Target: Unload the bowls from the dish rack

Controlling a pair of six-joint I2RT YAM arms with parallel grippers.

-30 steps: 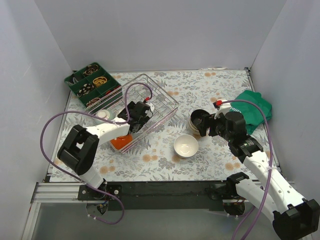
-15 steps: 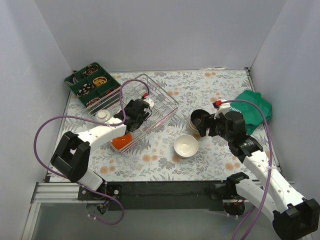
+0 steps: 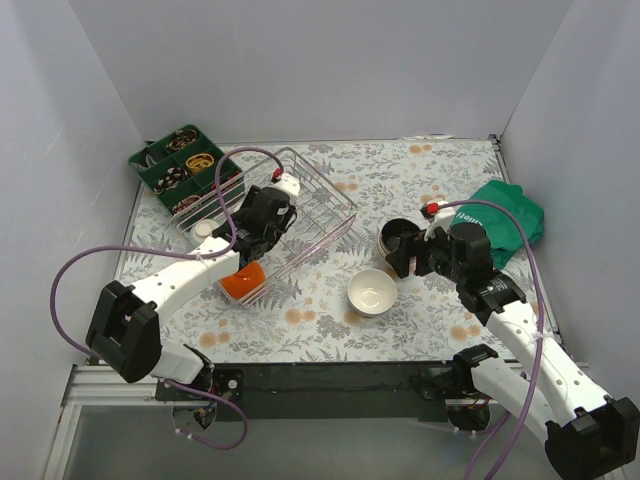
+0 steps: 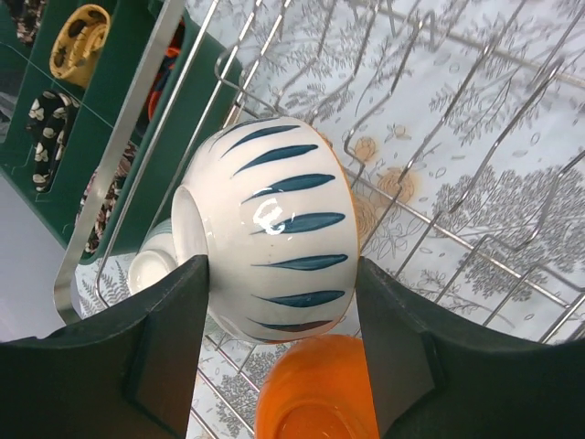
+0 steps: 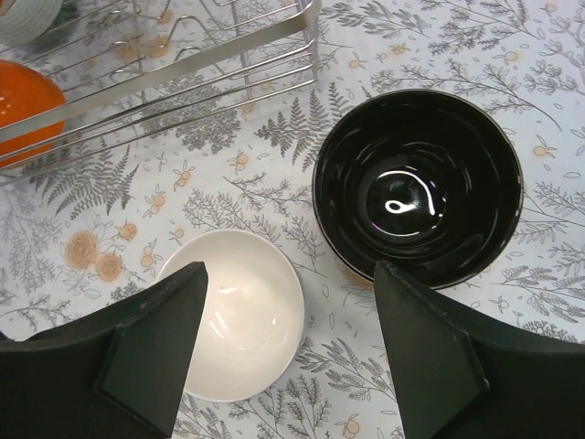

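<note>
The dish rack (image 3: 322, 196) is a silver wire basket on the left half of the table. My left gripper (image 3: 258, 228) is above it, shut on a white bowl with blue stripes (image 4: 274, 219) that is tipped on its side, one finger against each side. An orange bowl (image 3: 242, 283) sits in the rack's near corner, just below the held bowl in the left wrist view (image 4: 315, 393). My right gripper (image 5: 288, 347) is open and empty above a white bowl (image 5: 242, 311) and a black bowl (image 5: 418, 183), both standing on the table.
A green compartment tray (image 3: 185, 165) of small items sits behind the rack at far left. A small white dish (image 3: 206, 229) lies inside the rack's left end. A green cloth (image 3: 510, 215) lies at the right. The rack's corner (image 5: 306, 27) shows in the right wrist view.
My left gripper has risen, and the left arm's elbow has swung far to the left. The right arm has barely moved.
</note>
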